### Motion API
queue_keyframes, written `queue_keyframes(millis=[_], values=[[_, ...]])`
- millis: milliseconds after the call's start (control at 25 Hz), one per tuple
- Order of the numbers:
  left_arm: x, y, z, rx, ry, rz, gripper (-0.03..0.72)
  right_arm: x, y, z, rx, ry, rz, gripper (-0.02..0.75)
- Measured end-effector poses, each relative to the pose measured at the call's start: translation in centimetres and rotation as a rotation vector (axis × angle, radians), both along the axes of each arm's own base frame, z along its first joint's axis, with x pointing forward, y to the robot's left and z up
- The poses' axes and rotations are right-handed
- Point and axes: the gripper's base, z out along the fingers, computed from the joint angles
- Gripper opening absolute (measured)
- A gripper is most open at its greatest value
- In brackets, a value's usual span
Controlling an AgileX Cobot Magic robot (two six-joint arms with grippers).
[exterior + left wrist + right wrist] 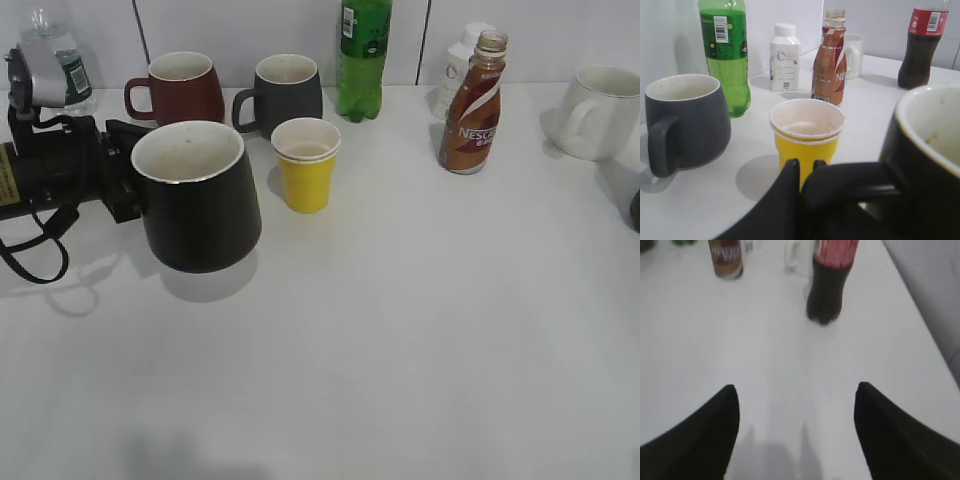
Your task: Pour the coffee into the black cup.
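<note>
The left gripper [805,172] is pinched on the handle of the black cup [197,195]; in the left wrist view its dark fingers [785,200] press against the curved black handle right at the lens. The cup is matte black outside and white within, wide at the base and narrowing toward the rim, and its shadow falls on the white table [400,330] below it in the exterior view, for it is lifted clear.

Just beyond the left gripper stands a yellow paper cup [806,135] with a pale inside, seemingly two nested. To that gripper's left sits a dark grey mug [685,120], smooth and rounded, and behind it a glossy green soda bottle [725,55].

Farther out is the coffee [829,70]: a slim clear bottle of brown liquid with a brown-and-white swirl label, capped, upright, well apart from both grippers. A small white bottle [784,57] stands to its left, a white mug [855,55] behind it.

The right gripper [796,435] hangs with its black tapered jaws spread wide over bare table. Ahead of it a dark cola bottle [826,280] with a red label stands near; the coffee lies farther off to the left.

Only the exterior view shows the maroon mug [180,90] and a clear water bottle [60,60] behind the left arm.
</note>
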Motion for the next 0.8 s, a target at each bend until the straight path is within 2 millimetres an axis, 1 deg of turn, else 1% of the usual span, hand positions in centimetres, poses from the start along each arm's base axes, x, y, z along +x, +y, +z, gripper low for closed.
queue_keyframes(millis=[80,240,400,480,600,680,800], values=[[0.0,0.0,0.0,0.0,0.0,0.0,0.043,1.2,0.2,1.1,-0.008,-0.07,0.012,0.561],[0.0,0.0,0.0,0.0,0.0,0.0,0.043,4.6,0.7,2.9,0.024,-0.169,0.036,0.561],[0.0,0.0,0.0,0.0,0.0,0.0,0.043,8.2,1.2,3.8,0.058,-0.223,0.045,0.561],[0.0,0.0,0.0,0.0,0.0,0.0,0.043,9.7,1.4,3.8,0.076,-0.259,0.044,0.561],[0.0,0.0,0.0,0.0,0.0,-0.001,0.043,11.7,1.5,2.9,0.086,-0.328,0.039,0.561],[0.0,0.0,0.0,0.0,0.0,-0.001,0.043,12.8,1.5,1.5,0.066,-0.373,0.041,0.561],[0.0,0.0,0.0,0.0,0.0,-0.001,0.043,14.0,1.9,-0.7,-0.025,-0.396,0.087,0.561]])
